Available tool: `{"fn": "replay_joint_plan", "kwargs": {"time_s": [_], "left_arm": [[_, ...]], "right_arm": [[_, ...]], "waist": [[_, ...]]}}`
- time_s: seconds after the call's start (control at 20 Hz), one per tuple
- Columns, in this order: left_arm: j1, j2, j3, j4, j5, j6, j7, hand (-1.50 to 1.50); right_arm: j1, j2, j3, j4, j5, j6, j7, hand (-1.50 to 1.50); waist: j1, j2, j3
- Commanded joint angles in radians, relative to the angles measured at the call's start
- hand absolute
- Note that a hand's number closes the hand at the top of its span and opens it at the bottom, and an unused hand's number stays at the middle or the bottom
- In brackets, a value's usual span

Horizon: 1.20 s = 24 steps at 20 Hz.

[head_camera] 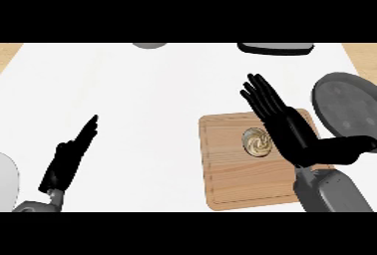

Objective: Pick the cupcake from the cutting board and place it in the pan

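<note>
On the counter's [147,99] cutting board [228,174], the cupcake [257,141] lies just beside the flat, empty right hand [283,124].

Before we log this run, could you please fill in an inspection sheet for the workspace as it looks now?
Surface: white counter.
Job's things: cupcake sits on the wooden cutting board; grey pan lies off the board's upper right corner, nothing seen in it.
Clutter: grey object and dark object, both cut by the top edge; pale object at the left edge; none identifiable.
Hands: right hand open, fingers straight, over the board at the cupcake's right, not curled round it; left hand open, over the counter at lower left.
Cables: nothing seen.
Surroundings: wood-coloured strips at the top corners.
</note>
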Motion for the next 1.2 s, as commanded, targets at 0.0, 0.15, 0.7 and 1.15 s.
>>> {"fn": "replay_joint_plan", "kwargs": {"time_s": [0.0, 0.15, 0.7, 1.15], "left_arm": [[0.034, -0.036, 0.057, -0.008, 0.057, 0.02, -0.006, 0.0], [0.082, -0.145, 0.113, -0.005, 0.142, 0.109, 0.003, 0.0], [0.133, -0.265, 0.136, -0.032, 0.207, 0.168, -0.025, 0.0], [0.126, -0.265, 0.117, -0.058, 0.192, 0.164, -0.004, 0.0]], "right_arm": [[0.04, 0.02, 0.013, -0.029, 0.076, -0.103, 0.032, 1.5], [0.114, 0.008, -0.087, 0.008, 0.12, -0.292, 0.048, 1.5], [0.38, 0.065, 0.089, 0.004, 0.767, -0.94, 0.002, -1.5], [0.349, 0.156, 0.064, 0.04, 1.254, -0.985, 0.475, -1.5]], "waist": [[-0.025, 0.006, 0.029], [-0.037, 0.001, 0.026], [-0.071, -0.003, 0.021], [-0.032, 0.009, 0.02]]}}
